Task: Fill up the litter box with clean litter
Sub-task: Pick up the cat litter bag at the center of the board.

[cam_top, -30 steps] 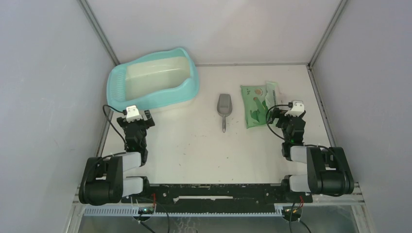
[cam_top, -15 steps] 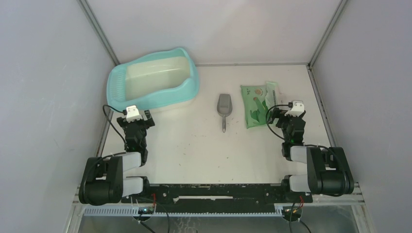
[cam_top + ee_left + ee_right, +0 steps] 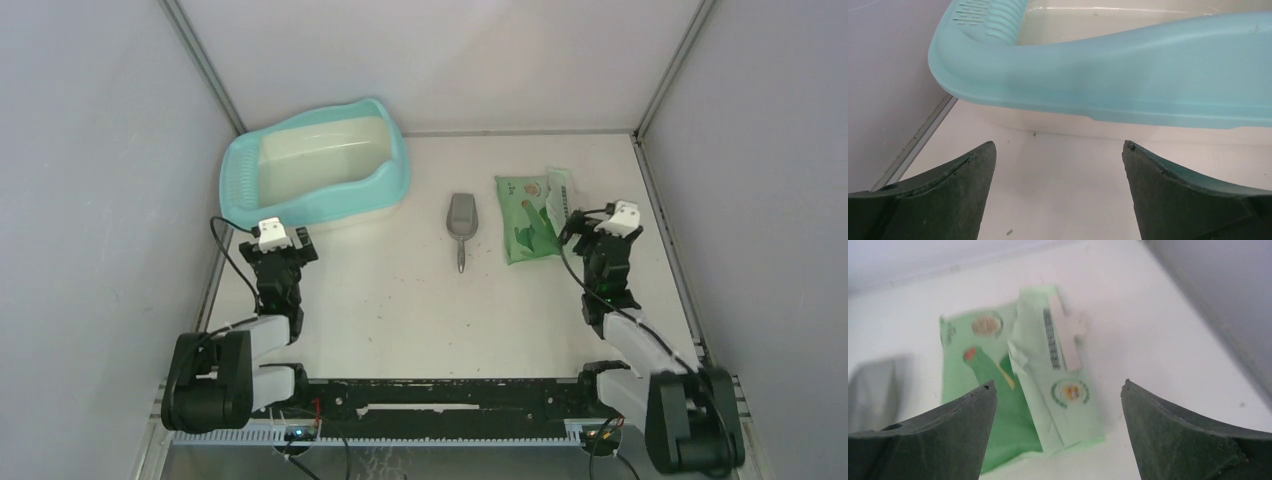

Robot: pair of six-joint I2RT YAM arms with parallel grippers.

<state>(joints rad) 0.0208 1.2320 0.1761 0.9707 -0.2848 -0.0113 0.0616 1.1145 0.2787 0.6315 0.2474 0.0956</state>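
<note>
Top external: the light turquoise litter box (image 3: 345,205) is set at the far left of the white tabletop (image 3: 400,300), close to the left wall. Its slotted ledge is turned toward that wall and its pale cream inside is exposed. A grey metal scoop (image 3: 461,222) is laid near mid-tabletop, bowl away from the arms, handle toward them. A flat green printed bag (image 3: 525,220) is laid just right of the scoop, not touching it. Small dark specks are scattered over the tabletop.

Left wrist: the left fingers (image 3: 938,200) are spread wide with nothing held between them. They are held low over the tabletop, just short of the litter box's near wall and apart from it.

Right wrist: the right fingers (image 3: 1188,440) are likewise spread wide and empty, and are pointed nearly level, forward over the tabletop. A paler folded flap with a barcode is seen along the bag's right side. The scoop is seen blurred at the left edge
</note>
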